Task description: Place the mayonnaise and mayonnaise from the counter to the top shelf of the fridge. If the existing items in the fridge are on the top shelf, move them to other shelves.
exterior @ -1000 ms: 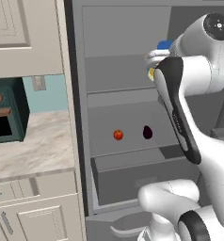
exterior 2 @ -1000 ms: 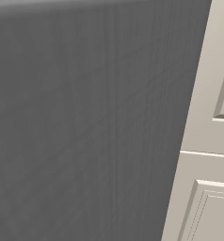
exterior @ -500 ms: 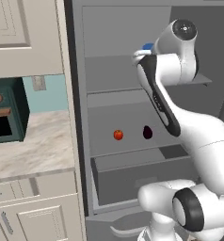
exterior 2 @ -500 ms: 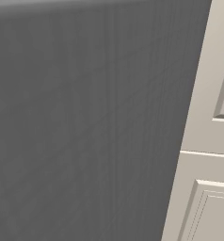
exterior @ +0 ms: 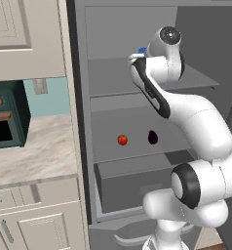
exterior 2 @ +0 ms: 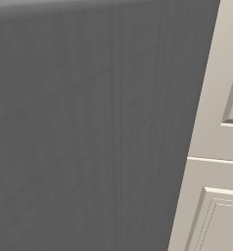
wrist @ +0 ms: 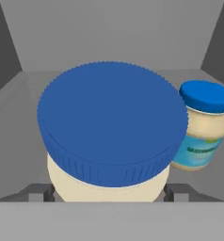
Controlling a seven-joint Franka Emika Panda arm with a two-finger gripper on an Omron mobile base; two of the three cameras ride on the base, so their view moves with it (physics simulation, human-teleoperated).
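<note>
In the hand view my gripper (wrist: 109,193) is shut on a mayonnaise jar (wrist: 111,122); its big blue lid faces the camera and a dark fingertip (wrist: 38,192) presses each side of the cream body. The other mayonnaise jar (wrist: 203,124) stands upright just to its right on the grey top shelf (wrist: 15,141). From the left base view, my arm reaches into the open fridge (exterior: 84,122) at the height of the top shelf (exterior: 113,78), and a bit of blue lid (exterior: 142,50) peeks out behind the hand. One shelf lower lie the red-orange fruit (exterior: 122,139) and the dark purple fruit (exterior: 153,137).
A boxy grey drawer (exterior: 132,180) sits under the fruit shelf. Left of the fridge are the beige counter (exterior: 35,151) and a dark green toaster oven (exterior: 6,117). The right base view faces a flat grey panel (exterior 2: 89,127) and a cream cabinet front (exterior 2: 216,147).
My arm has swung left and deeper into the fridge over the top shelf, carrying the jar. The two fruits have not moved.
</note>
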